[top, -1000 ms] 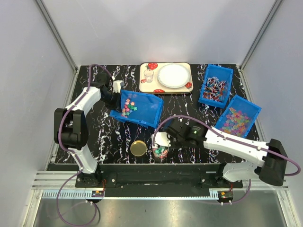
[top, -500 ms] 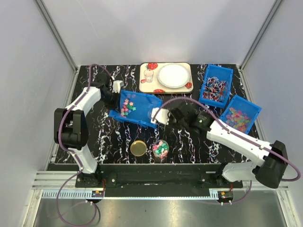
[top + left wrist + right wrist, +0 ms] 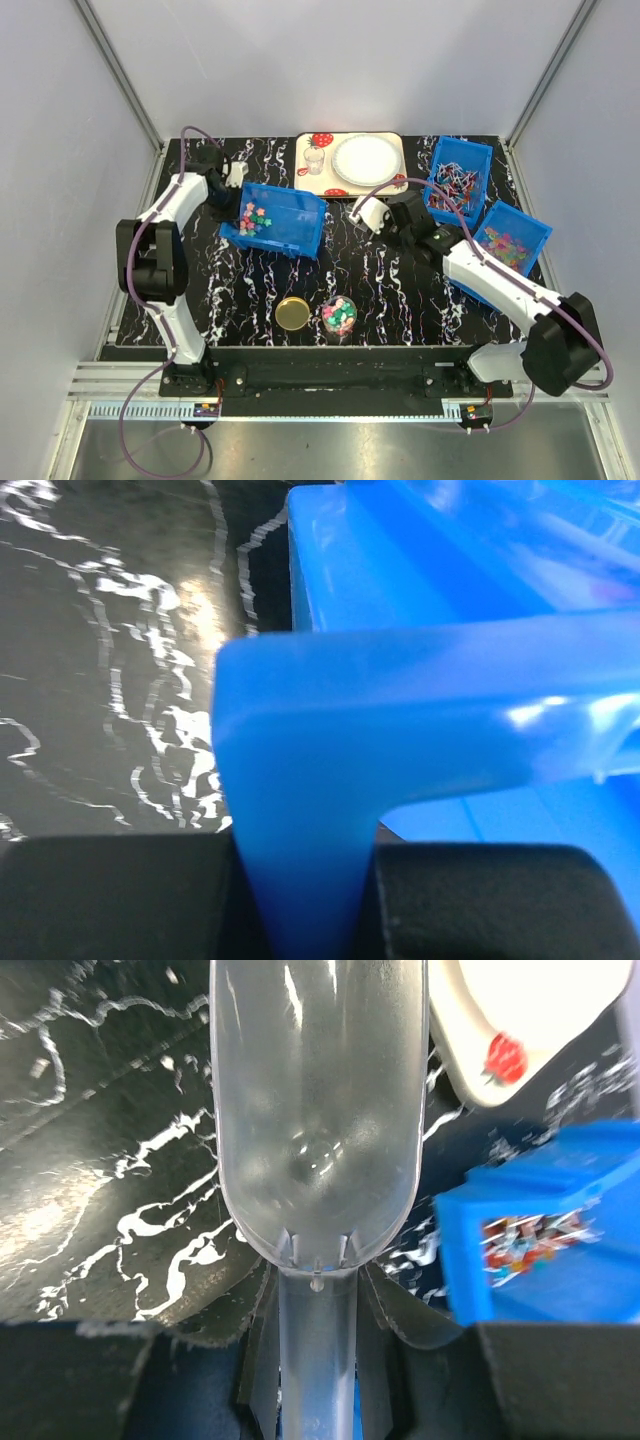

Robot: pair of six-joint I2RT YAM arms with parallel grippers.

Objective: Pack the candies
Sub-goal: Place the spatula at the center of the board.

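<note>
Two arms reach over a black marbled table [image 3: 400,290]; the left gripper [image 3: 236,182] is clamped on the near left corner of a blue bin [image 3: 290,225], its jaws drawn close with only the bin's rim between them; in the left wrist view that rim runs down between the black fingers [image 3: 110,900] and fills most of the picture; whether the bin is lifted off the table cannot be told. The candies [image 3: 250,215] lie gathered at the bin's left end, near the gripped corner; more of them sit in a clear jar [image 3: 340,316] near the table's front edge, with a gold lid [image 3: 293,313] just beside it on the left. The right gripper [image 3: 390,216] holds a clear scoop [image 3: 370,213] by its handle, its jaws narrowed onto it; in the right wrist view the scoop's bowl is empty and points away from the fingers; it hangs between the blue bin and two further bins on the right, one with stick sweets [image 3: 457,182], one with translucent sweets [image 3: 510,242]. A tray [image 3: 305,185] bearing a white plate [image 3: 366,160] stands at the far edge.
</note>
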